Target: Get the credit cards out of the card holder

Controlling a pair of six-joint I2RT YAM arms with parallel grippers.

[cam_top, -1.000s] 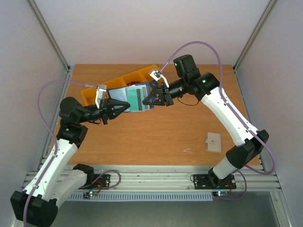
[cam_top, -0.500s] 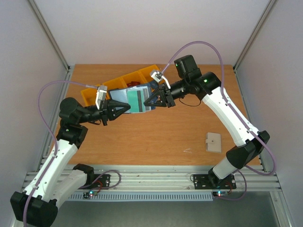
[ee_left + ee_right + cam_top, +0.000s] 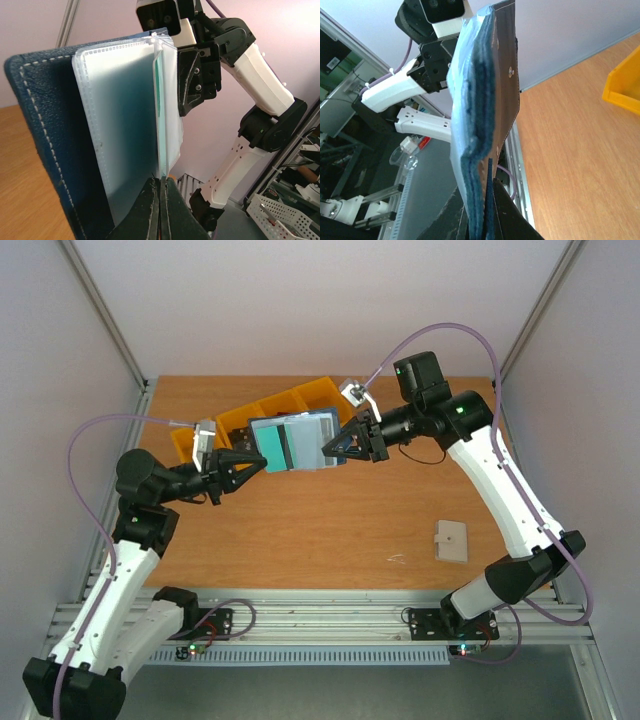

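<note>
The navy card holder (image 3: 312, 440) hangs open in the air above the table, held between both grippers. My right gripper (image 3: 326, 447) is shut on its right edge. In the right wrist view (image 3: 487, 202) the jaws pinch the navy cover (image 3: 502, 90) and the pocket stack. My left gripper (image 3: 260, 461) is shut on the thin edge of a teal card (image 3: 270, 447) at the holder's left side. In the left wrist view (image 3: 161, 186) that card (image 3: 159, 100) stands edge-on among clear sleeves beside the navy cover (image 3: 45, 145). No red card shows in the holder.
A row of yellow bins (image 3: 300, 398) lies at the back of the table, partly under the raised holder. A beige square pad (image 3: 451, 541) lies on the wood at the front right. The table's side rails stand close on both sides.
</note>
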